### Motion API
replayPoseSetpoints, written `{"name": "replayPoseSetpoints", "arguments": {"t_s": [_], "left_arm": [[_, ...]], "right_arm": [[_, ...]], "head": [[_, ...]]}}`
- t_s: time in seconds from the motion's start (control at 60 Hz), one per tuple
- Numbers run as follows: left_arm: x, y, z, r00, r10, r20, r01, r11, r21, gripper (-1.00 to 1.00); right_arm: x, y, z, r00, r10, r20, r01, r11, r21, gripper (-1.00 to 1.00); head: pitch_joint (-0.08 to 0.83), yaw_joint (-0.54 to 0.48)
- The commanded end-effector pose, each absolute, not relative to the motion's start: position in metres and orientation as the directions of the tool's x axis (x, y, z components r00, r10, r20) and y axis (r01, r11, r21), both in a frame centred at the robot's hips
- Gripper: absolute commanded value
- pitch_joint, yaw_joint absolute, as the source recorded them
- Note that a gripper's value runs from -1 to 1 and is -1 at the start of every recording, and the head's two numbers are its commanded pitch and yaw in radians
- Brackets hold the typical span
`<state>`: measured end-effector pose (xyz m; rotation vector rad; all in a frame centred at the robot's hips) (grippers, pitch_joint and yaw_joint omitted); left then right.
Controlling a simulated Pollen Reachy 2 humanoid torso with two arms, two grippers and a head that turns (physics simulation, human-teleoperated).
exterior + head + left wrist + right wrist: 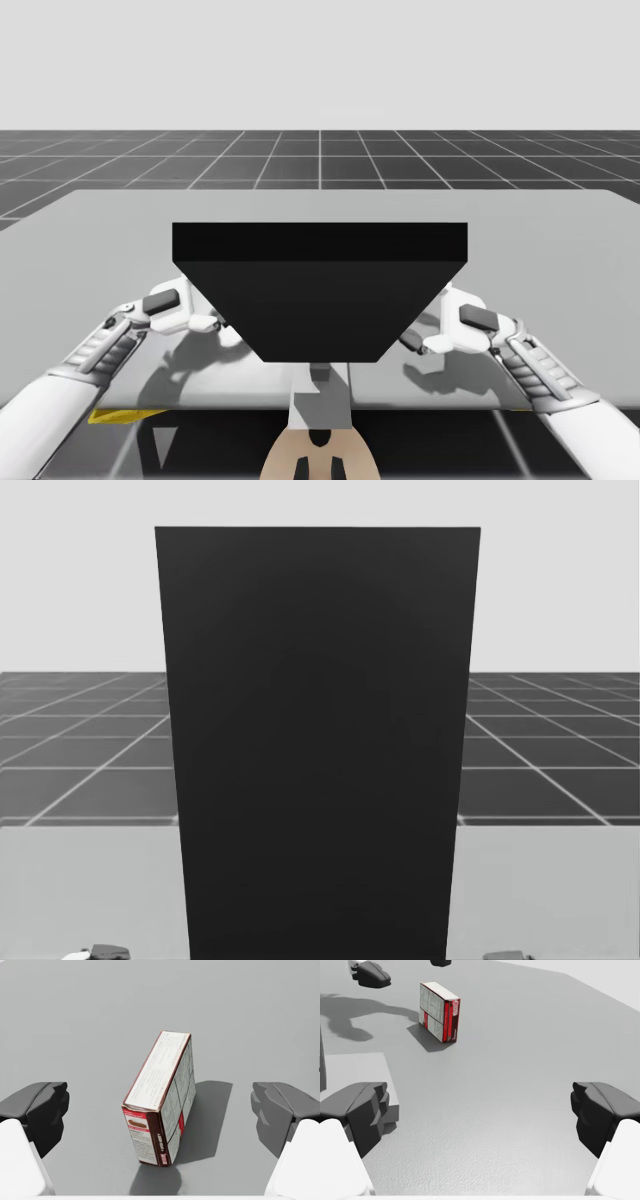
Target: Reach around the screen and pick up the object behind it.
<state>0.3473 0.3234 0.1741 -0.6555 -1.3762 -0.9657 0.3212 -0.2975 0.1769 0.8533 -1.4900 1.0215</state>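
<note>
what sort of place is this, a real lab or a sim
Most likely a simulated tabletop test scene, not a real room: a plain grey table carrying a black screen and a red-and-white box, and a dark grid floor running to a blank horizon.

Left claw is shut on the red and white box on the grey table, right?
No, the left claw is open, not shut on it. The left wrist view shows its fingers standing apart from the red and white box on either side, the box on the grey table between them.
</note>
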Motion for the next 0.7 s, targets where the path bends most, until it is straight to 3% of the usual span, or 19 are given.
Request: {"name": "replayPoseSetpoints", "arguments": {"t_s": [0.017, 0.25, 0.45, 0.467, 0.483, 0.5, 0.533, 0.7], "left_arm": [[0.368, 0.313, 0.165, -0.017, -0.188, 0.982, 0.907, 0.411, 0.094, -1.00], [0.388, 0.287, 0.154, 0.002, -0.210, 0.978, 0.918, 0.387, 0.081, -1.00], [0.391, 0.281, 0.141, 0.032, -0.220, 0.975, 0.925, 0.377, 0.055, -1.00], [0.391, 0.281, 0.140, 0.030, -0.224, 0.974, 0.924, 0.378, 0.058, -0.93], [0.391, 0.282, 0.139, 0.040, -0.224, 0.974, 0.922, 0.384, 0.051, -0.41], [0.390, 0.282, 0.137, 0.052, -0.227, 0.972, 0.924, 0.381, 0.040, 0.87], [0.390, 0.283, 0.137, 0.052, -0.235, 0.971, 0.925, 0.378, 0.042, 1.00], [0.390, 0.292, 0.140, 0.058, -0.239, 0.969, 0.920, 0.390, 0.041, 1.00]], "right_arm": [[0.321, -0.296, 0.176, -0.154, 0.021, 0.988, -0.922, 0.357, -0.152, -1.00], [0.320, -0.295, 0.176, -0.165, 0.033, 0.986, -0.920, 0.355, -0.166, -1.00], [0.319, -0.295, 0.176, -0.169, 0.036, 0.985, -0.920, 0.353, -0.171, -1.00], [0.319, -0.295, 0.176, -0.170, 0.036, 0.985, -0.920, 0.353, -0.172, -1.00], [0.319, -0.296, 0.176, -0.170, 0.038, 0.985, -0.919, 0.354, -0.172, -1.00], [0.319, -0.296, 0.176, -0.170, 0.039, 0.985, -0.919, 0.354, -0.173, -1.00], [0.319, -0.295, 0.176, -0.171, 0.039, 0.985, -0.919, 0.355, -0.174, -1.00], [0.319, -0.295, 0.176, -0.172, 0.043, 0.984, -0.917, 0.357, -0.175, -1.00]], "head": [[0.082, 0.00], [0.092, -0.01], [0.102, -0.03], [0.102, -0.03], [0.102, -0.03], [0.102, -0.03], [0.102, -0.03], [0.100, -0.03]]}}
